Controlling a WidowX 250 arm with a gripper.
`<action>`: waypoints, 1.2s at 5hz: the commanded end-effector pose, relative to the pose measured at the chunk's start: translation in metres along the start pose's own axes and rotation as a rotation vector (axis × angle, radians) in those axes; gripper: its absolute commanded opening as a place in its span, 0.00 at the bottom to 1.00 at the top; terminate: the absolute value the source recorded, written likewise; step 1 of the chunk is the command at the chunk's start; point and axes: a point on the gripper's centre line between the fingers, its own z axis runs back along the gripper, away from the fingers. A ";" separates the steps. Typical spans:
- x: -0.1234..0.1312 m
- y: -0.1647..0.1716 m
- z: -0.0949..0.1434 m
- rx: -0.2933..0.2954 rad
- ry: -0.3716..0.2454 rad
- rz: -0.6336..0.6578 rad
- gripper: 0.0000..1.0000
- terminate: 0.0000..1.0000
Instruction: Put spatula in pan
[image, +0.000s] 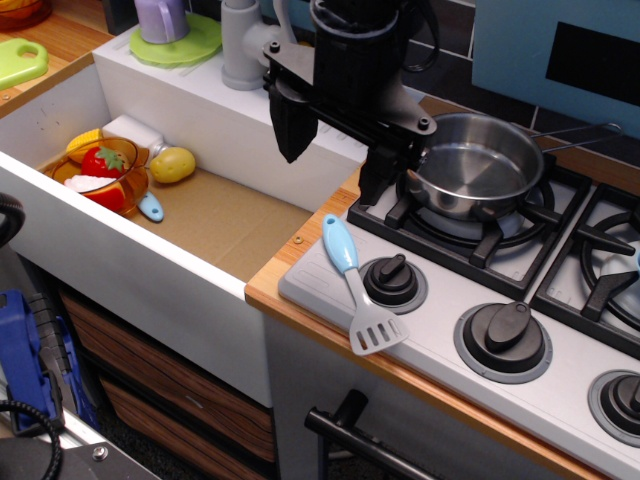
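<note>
Spatula (357, 295) lay at lower centre on the stove's front ledge, handle toward upper left, head toward lower right; gripper (335, 160), fingers apart and empty, hung directly above it; pan (480, 165) sat centre right on the burner

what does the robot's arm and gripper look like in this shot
The gripper is all matte black: a blocky body at the top of the frame, an angular bracket with small silver screws, and two tapered, wedge-shaped jaws pointing down. A dark cable loops beside the body. No markings are visible.
</note>
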 end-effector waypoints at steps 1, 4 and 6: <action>0.000 0.000 0.000 0.000 0.000 0.000 1.00 0.00; 0.023 0.001 -0.018 -0.103 0.018 0.513 1.00 0.00; 0.024 0.012 -0.037 -0.140 -0.049 0.561 1.00 0.00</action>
